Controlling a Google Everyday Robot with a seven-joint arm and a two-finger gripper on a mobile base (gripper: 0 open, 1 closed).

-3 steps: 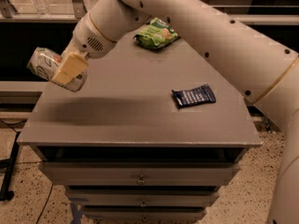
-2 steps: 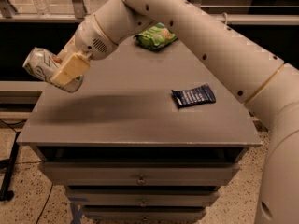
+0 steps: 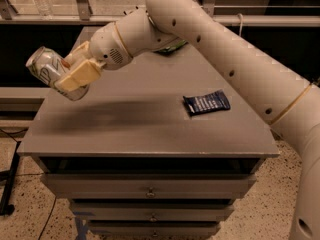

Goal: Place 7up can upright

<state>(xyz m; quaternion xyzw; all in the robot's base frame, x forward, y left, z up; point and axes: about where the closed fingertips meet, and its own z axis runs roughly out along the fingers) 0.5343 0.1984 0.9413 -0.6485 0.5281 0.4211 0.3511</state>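
The 7up can point(image 3: 47, 69) is a silver-white can with green markings, held tilted on its side in the air at the left edge of the grey cabinet top point(image 3: 145, 119). My gripper point(image 3: 70, 74) is shut on the can, its cream-coloured fingers point(image 3: 80, 75) clamped across the can's body. The can hangs above the top's left edge and partly beyond it, not touching the surface. The white arm reaches in from the lower right.
A flat dark blue packet point(image 3: 206, 102) lies on the right part of the top. A green snack bag point(image 3: 170, 46) at the back is mostly hidden behind the arm. Drawers point(image 3: 150, 189) are below the front edge. A railing runs behind.
The arm has swung forward and now covers most of the green bag. The can stays in the gripper and has shifted slightly left and up.
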